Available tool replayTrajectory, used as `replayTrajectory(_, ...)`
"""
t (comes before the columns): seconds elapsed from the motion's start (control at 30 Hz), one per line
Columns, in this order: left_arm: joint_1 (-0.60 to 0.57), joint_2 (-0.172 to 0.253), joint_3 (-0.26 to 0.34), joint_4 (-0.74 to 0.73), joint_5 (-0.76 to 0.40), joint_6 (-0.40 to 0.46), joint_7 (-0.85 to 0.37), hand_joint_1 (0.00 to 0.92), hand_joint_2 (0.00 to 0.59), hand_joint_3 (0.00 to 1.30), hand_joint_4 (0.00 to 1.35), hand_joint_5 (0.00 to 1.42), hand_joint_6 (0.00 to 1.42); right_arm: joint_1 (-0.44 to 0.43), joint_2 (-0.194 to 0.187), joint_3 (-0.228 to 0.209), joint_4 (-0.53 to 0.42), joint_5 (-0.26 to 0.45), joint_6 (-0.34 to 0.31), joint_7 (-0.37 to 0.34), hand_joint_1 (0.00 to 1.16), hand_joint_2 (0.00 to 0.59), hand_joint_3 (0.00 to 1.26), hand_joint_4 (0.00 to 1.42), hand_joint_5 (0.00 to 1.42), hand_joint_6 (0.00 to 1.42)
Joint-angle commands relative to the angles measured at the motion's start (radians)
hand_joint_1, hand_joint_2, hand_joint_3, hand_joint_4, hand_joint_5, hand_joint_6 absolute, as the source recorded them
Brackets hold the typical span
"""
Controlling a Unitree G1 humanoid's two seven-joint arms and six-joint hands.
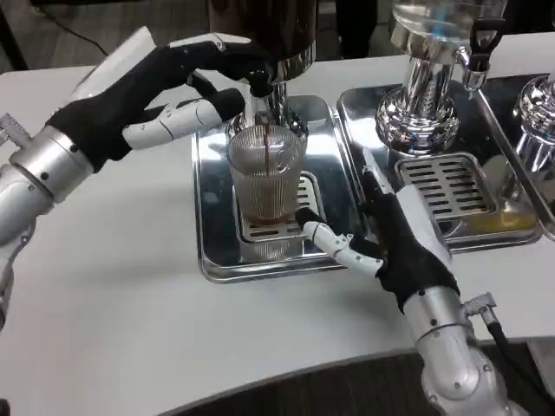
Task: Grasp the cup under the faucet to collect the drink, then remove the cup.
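Observation:
A clear ribbed cup [267,173] stands upright on the drip grate [260,232] of a steel tray [211,243], directly under the faucet [264,95]. A thin dark stream falls into the cup, and a little dark drink lies at its bottom. My left hand [186,87] reaches in from the left and grips the faucet lever, with dark fingers over it and the thumb below. To the right of the cup, my right hand [395,238] hovers over the tray's edge with fingers spread. Its thumb tip [314,230] is at the cup's base and the other fingers stay apart from the cup.
A second steel dispenser [425,87] with its own tray [464,238] and grate stands to the right, close behind my right hand. Part of a third dispenser [538,113] shows at the far right. Bare white table [130,329] lies in front and to the left.

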Motion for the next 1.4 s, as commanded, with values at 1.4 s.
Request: replayTrajectory(1.4, 0.024, 0.021, 0.001, -0.024, 0.002, 0.012, -0.032, 0.000, 0.069, 0.32, 0.28, 0.28, 0.51, -0.395, 0.094, -0.008, 0.588, 0.021, -0.213, -0.039, 0.60, 0.171, 0.00, 0.00, 0.00, 0.13)
